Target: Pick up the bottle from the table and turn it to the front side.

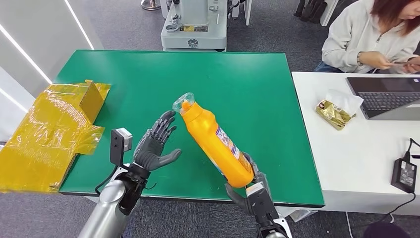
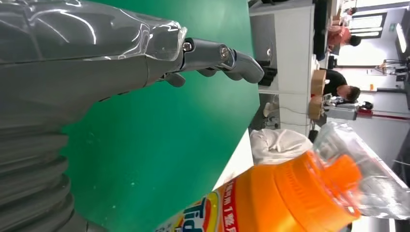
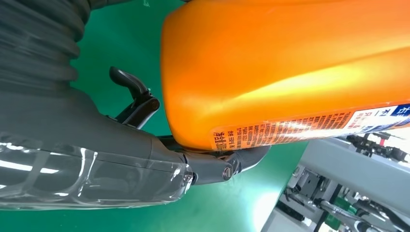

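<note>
Head view: bottle (image 1: 216,144) lifted off table (image 1: 257,79), tilted, cap toward left hand (image 1: 157,145); base gripped in right hand (image 1: 250,186); left hand spread, holding nothing, just beside neck; likely slip while turning, since grip sits low on smooth base; could drop onto table.

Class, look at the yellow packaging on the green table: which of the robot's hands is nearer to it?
Left. The left hand hovers open just beside the yellow packaging; the right hand grips the bottle base farther away.
</note>
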Available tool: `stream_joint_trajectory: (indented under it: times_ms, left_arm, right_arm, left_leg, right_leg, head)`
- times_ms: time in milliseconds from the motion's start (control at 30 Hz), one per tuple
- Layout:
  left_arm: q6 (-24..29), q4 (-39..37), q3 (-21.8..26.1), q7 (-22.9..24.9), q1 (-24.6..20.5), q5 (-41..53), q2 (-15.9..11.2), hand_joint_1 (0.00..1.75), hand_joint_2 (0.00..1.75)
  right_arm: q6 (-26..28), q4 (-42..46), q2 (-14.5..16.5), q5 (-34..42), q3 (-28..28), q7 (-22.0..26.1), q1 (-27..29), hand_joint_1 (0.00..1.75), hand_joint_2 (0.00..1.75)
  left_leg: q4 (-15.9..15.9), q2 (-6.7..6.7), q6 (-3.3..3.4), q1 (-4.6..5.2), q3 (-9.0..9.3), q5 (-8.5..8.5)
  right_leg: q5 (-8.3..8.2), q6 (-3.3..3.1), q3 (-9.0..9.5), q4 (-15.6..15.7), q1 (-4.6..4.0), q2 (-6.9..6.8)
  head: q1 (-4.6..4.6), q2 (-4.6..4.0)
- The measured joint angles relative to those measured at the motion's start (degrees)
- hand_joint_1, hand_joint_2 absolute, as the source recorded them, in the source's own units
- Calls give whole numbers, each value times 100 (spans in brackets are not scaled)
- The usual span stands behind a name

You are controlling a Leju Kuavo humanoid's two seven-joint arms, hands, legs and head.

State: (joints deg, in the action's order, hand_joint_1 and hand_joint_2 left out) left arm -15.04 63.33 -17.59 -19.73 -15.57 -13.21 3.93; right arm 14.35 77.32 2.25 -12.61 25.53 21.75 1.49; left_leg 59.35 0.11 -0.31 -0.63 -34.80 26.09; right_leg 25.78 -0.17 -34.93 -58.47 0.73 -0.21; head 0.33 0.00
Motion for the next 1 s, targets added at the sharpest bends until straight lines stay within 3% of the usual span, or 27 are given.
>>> stream_joint_trajectory:
  times_ms: [233, 467, 767, 1000]
  left_arm:
    - [-921, -2, -9, 890, -433, -1397, -42, 0, 175]
    - [-802, -377, -217, 1278, -1150, -2076, -57, 0, 175]
    - [-283, -1252, -767, 1103, -1815, -1433, 172, 0, 175]
    - [-28, -1932, -1166, 790, -1989, -864, 236, 0, 175]
  right_arm:
    - [-261, -235, 87, -259, -105, 22, -97, 175, 175]
    - [-259, -501, 211, -532, -195, -2, -199, 175, 175]
    - [-161, -669, 312, -628, -391, -133, -228, 175, 175]
    - [-160, -628, 323, -691, -551, -216, -50, 175, 175]
  left_leg:
    - [1, -2, -1, 0, 0, -1]
    - [2, -1, -1, 0, 2, -2]
    - [3, 0, -1, 1, -1, -1]
    - [2, 0, -1, 0, -3, 0]
  right_leg:
    - [-1, -1, 0, -1, 0, 0]
    - [-3, -3, -1, -2, 0, 0]
    - [-3, -2, -2, 0, 1, 1]
    - [-2, -2, -4, -1, 0, 1]
  head:
    - [0, 0]
    - [0, 0]
    - [-1, 0]
    - [0, 0]
